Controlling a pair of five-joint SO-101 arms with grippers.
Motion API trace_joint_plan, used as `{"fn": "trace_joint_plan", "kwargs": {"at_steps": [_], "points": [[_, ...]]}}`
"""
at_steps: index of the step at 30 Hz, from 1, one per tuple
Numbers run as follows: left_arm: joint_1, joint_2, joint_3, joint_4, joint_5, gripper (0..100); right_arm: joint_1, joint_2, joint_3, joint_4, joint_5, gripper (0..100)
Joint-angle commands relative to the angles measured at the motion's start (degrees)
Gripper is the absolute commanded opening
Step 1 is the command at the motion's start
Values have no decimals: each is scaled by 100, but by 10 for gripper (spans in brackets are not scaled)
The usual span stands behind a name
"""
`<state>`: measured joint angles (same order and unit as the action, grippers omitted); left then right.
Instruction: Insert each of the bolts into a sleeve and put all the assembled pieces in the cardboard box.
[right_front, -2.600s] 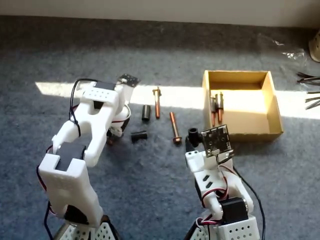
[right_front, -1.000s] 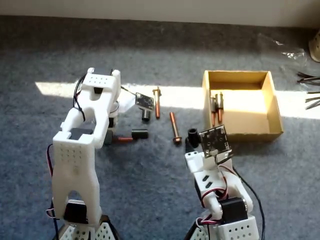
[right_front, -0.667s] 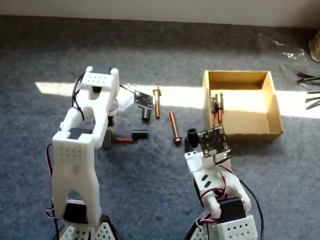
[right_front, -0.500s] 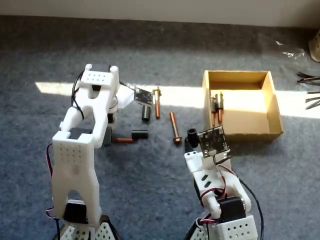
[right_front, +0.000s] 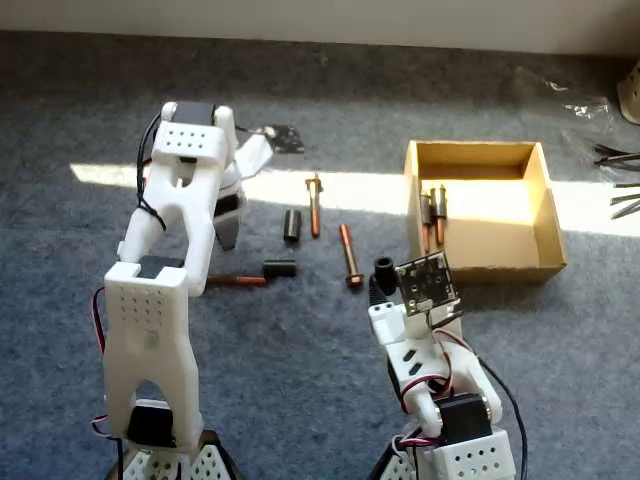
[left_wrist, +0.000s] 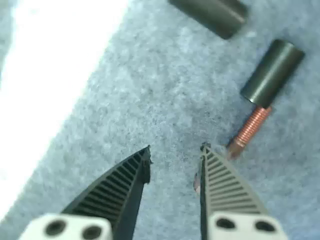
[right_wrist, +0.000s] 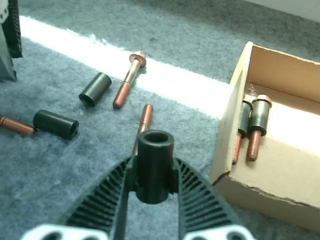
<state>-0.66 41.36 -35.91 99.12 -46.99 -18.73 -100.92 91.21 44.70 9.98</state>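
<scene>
**Left gripper** (left_wrist: 175, 149): fingers spread, nothing between them, poised above the grey carpet (right_front: 300, 380). Just beyond 1 fingertip lies the threaded end of a copper bolt (left_wrist: 247, 132). The far end of that bolt lies against a black sleeve (left_wrist: 272, 72). A loose sleeve (left_wrist: 210, 12) lies farther ahead of the fingers.

**Right gripper** (right_wrist: 154, 167): fingers pinched on a held sleeve (right_wrist: 154, 150), whose open bore faces the wrist camera. Directly ahead of this gripper lies 1 bare bolt (right_wrist: 144, 117). A second bare bolt (right_wrist: 129, 80) lies farther ahead and to the gripper's left, beside the loose sleeve.

**Cardboard box** (right_front: 500, 270): stands ahead of the right gripper and to its right, near but not touching it. It holds 2 assembled pieces (right_wrist: 259, 120), side by side along the wall nearest the bare bolts.
</scene>
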Motion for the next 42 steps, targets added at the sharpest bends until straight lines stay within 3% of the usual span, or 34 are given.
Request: {"fn": "trace_joint_plan", "kwargs": {"at_steps": [1, 9, 15, 22, 32, 42], "points": [[-22, -101, -259, 97, 2497, 160, 40, -57, -31, -163, 53, 4], [-22, -382, -110, 132, 6374, 160, 40, -57, -31, -163, 62, 4], [13, -1015, 1182, 132, 8615, 161, 40, -57, -31, -163, 62, 4], [4, -1675, 2070, 123, 9125, 164, 40, -57, -31, -163, 62, 4], [75, -1763, 2422, 88, 10224, 161, 40, -57, -40, -163, 62, 4], [101, -1763, 2431, 97, 10338, 161, 40, -57, -31, -163, 62, 4]]}}
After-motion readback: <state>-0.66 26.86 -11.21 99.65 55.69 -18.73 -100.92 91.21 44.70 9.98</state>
